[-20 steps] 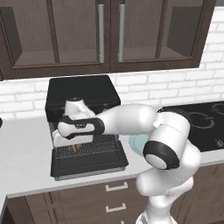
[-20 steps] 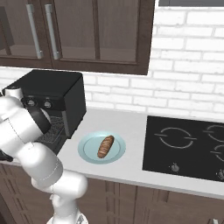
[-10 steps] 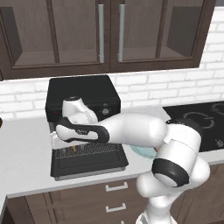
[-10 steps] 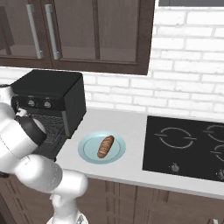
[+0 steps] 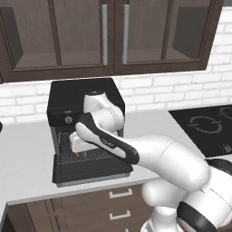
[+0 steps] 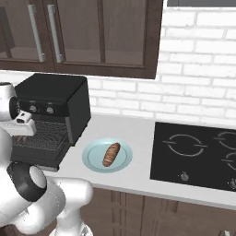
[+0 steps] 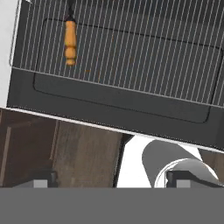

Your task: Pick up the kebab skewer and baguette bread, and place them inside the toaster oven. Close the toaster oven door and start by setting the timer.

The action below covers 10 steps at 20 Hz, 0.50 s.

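The white arm covers the right front of the boxy black toaster oven (image 5: 72, 97). The two-finger tool (image 5: 78, 146) is held clear of the wire rack, its finger spread too small to tell.

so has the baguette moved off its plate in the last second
No. In the right base view the baguette bread lies in the same spot on the blue plate, right of the toaster oven and left of the stovetop, just as before.

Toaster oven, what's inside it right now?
The kebab skewer lies on the wire rack of the toaster oven. The arm hides part of the rack. The baguette bread sits outside, on a plate.
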### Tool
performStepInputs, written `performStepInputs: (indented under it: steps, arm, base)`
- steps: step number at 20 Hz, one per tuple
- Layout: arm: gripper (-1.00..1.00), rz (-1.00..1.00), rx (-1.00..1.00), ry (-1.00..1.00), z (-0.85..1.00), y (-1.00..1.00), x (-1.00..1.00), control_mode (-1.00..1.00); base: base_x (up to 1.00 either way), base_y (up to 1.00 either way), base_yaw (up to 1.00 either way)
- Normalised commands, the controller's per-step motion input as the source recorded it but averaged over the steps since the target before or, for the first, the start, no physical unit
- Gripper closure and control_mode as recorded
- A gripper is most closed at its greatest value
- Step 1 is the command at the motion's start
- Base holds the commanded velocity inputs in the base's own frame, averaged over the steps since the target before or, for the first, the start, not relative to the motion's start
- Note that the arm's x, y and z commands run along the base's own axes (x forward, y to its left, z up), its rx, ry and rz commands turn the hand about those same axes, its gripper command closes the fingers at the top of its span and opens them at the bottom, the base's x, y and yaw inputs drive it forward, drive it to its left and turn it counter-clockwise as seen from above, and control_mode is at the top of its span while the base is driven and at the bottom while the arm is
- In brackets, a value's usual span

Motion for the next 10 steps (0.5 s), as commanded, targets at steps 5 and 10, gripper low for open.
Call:
performStepInputs:
  steps: [5, 10]
  arm:
    - [-1.0, 0.0, 0.0, 0.0, 0.08, -1.0, -0.69, -1.0]
    - [-1.0, 0.0, 0.0, 0.0, 0.01, -1.0, -0.18, -1.0]
  base:
    - [0.0, 0.0, 0.0]
    - [0.0, 0.0, 0.0]
